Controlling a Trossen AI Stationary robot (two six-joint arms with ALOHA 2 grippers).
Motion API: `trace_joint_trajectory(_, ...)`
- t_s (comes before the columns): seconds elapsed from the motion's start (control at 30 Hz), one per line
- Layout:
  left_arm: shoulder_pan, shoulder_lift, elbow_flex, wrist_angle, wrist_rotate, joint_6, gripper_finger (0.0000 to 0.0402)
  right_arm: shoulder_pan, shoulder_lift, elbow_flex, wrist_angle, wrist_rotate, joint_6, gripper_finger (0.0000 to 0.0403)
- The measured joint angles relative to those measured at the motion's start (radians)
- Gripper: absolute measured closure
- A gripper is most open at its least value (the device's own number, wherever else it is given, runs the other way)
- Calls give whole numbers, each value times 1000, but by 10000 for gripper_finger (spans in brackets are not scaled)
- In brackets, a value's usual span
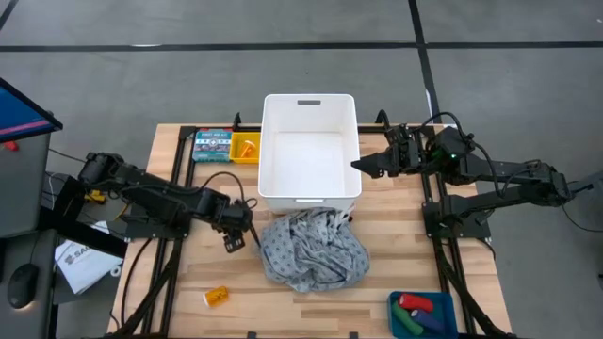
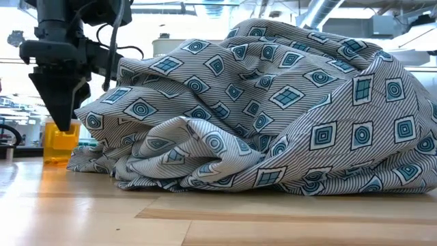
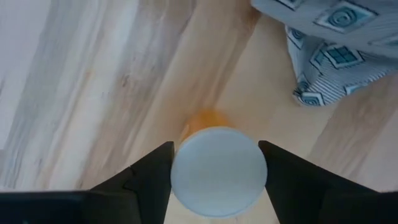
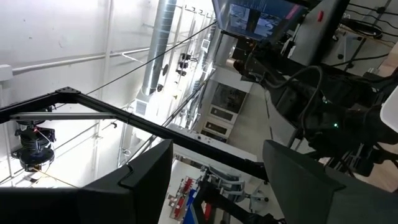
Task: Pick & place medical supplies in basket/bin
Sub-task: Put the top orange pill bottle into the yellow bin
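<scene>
The left gripper (image 1: 233, 241) is just above the table at about 9 o'clock from the grey patterned cloth (image 1: 311, 248). From above, what it holds is hidden under the wrist. The left wrist view settles this: its fingers (image 3: 146, 177) are closed against both sides of an orange pill bottle (image 3: 217, 169), seen cap-on, its white cap (image 3: 219, 177) filling the gap and only a sliver of orange body showing past it. The low view shows the same gripper (image 2: 63, 109) pointing down with an orange-yellow object at its tip, too blurred to identify.

The cloth lies heaped at 6 o'clock from the white bin (image 1: 311, 148), touching its near wall. A second orange pill bottle (image 1: 216, 297) lies on its side at 8 o'clock from the cloth, well apart.

The right gripper (image 1: 363, 166) hovers at the bin's 3 o'clock rim; its wrist view shows the fingers (image 4: 149, 180) spread wide, holding nothing, with only the room beyond.

The teal box (image 1: 211, 145) at the bin's 9 o'clock carries print too small to read. A blue tray (image 1: 448, 303) holds red, green and dark blue pieces.
</scene>
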Motion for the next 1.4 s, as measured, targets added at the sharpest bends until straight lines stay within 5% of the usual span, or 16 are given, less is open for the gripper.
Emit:
trace_joint_trajectory(0.9, 419, -283, 0, 0, -126, -8, 186, 0, 0, 0, 32, 1, -26, 158)
trace_joint_trajectory(1.4, 699, -244, 0, 349, -178, 27, 186, -16, 0, 0, 35, 3, -29, 158)
